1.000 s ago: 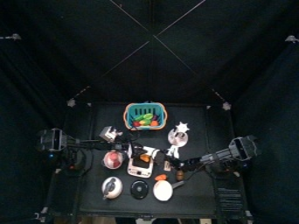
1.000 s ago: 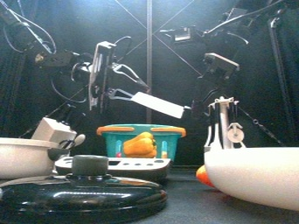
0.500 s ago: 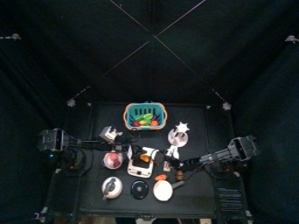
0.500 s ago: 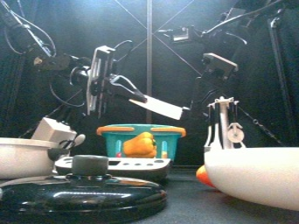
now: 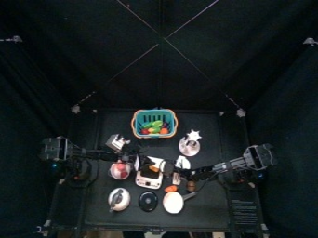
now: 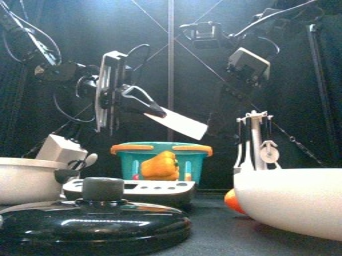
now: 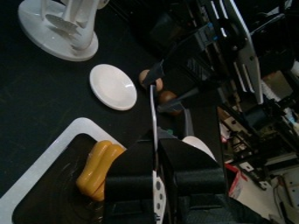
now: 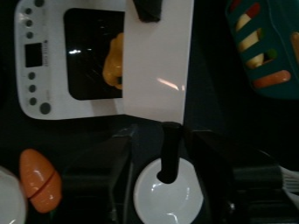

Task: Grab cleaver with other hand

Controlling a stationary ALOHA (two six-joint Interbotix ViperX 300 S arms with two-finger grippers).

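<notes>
My left gripper (image 6: 112, 94) is shut on the black handle of the cleaver (image 6: 179, 121) and holds it in the air in front of the teal basket (image 6: 160, 160), with the white blade slanting down to the right. The left wrist view shows the blade edge-on (image 7: 152, 101) above the jaws. My right gripper (image 6: 246, 63) hangs high to the right of the blade, apart from it, jaws open. The right wrist view looks onto the flat blade (image 8: 158, 61) and its handle (image 8: 172, 153).
Below stand a white toy oven (image 8: 47, 61) with a yellow item, a white utensil stand (image 6: 254, 145), a large white bowl (image 6: 287, 200), a dark pot lid (image 6: 94, 222) and another white bowl (image 6: 24, 178). A small white plate (image 7: 114, 85) lies nearby.
My right gripper has moved toward the cleaver and tilted. My left gripper has shifted the cleaver slightly left and down.
</notes>
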